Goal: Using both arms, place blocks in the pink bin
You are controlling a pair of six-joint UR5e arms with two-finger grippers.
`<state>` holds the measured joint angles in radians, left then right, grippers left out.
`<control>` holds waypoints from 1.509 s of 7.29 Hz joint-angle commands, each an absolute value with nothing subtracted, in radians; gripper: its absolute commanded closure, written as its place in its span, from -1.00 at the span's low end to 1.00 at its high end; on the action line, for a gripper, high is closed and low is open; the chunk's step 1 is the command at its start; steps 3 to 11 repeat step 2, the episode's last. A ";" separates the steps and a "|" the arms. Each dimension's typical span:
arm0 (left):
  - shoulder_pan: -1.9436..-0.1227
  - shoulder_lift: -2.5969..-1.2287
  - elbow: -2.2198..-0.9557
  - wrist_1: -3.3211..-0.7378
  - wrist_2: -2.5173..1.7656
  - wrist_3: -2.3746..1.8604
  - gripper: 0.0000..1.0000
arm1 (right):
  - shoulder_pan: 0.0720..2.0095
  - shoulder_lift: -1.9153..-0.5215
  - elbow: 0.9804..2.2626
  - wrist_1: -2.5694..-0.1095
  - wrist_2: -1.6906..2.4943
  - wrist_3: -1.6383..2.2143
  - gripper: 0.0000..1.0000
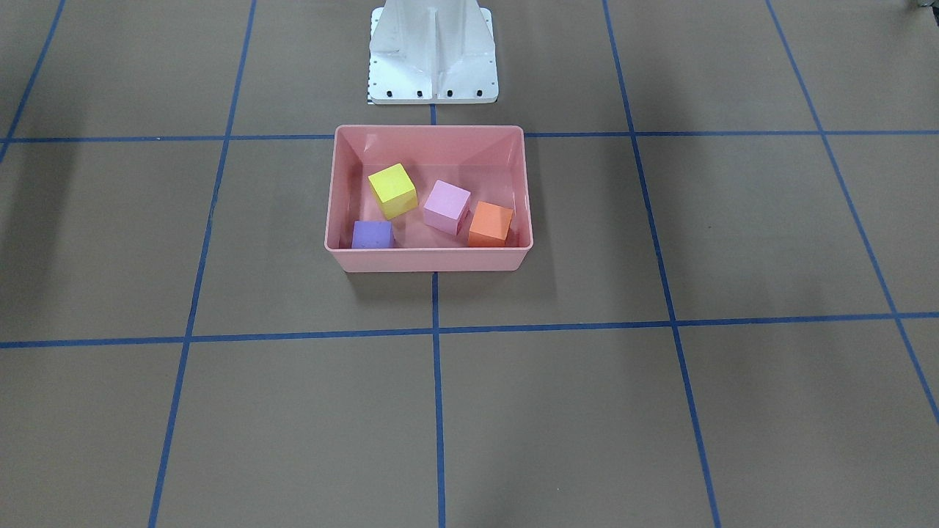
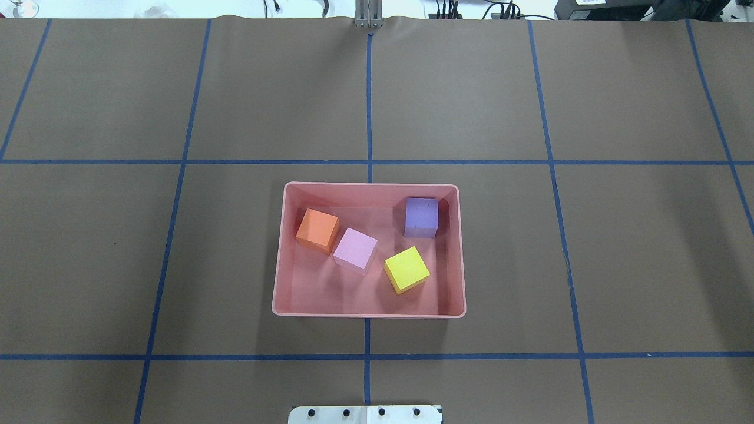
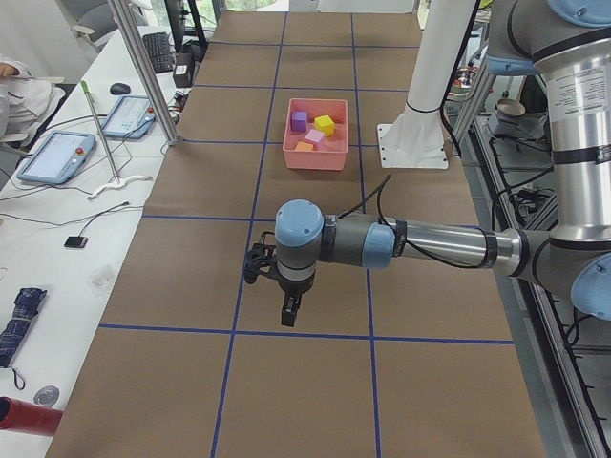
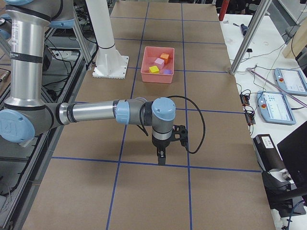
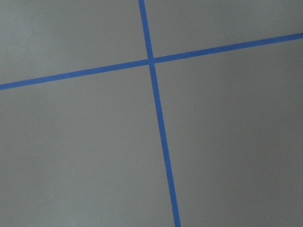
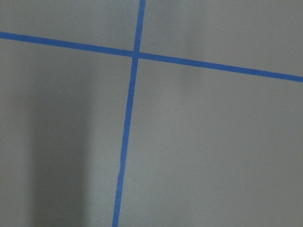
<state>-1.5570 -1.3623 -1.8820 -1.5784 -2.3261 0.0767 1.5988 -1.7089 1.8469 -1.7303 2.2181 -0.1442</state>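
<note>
The pink bin [image 2: 278,277] [image 1: 429,259] sits mid-table, just in front of the robot's base. Inside it lie the orange block [image 2: 317,230] [image 1: 490,224], the light pink block [image 2: 355,249] [image 1: 447,206], the yellow block [image 2: 406,270] [image 1: 392,190] and the purple block [image 2: 421,217] [image 1: 372,235]. Neither gripper appears in the overhead, front or wrist views. The left gripper [image 3: 288,313] shows only in the exterior left view and the right gripper [image 4: 161,157] only in the exterior right view. Both hang far from the bin [image 3: 316,156] [image 4: 157,77] over bare table. I cannot tell whether they are open or shut.
The white pedestal base [image 1: 433,55] stands just behind the bin. Blue tape lines [image 2: 369,94] grid the brown table. Side benches carry tablets [image 3: 55,157] [image 4: 276,106], cables and aluminium posts [image 3: 143,69]. Both wrist views show only tabletop and tape crossings.
</note>
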 commanded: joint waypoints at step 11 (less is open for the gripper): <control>-1.555 -1.362 -1.882 -1.578 -2.327 0.077 -1.00 | 1.598 -1.709 1.847 -1.730 2.218 -0.144 -0.98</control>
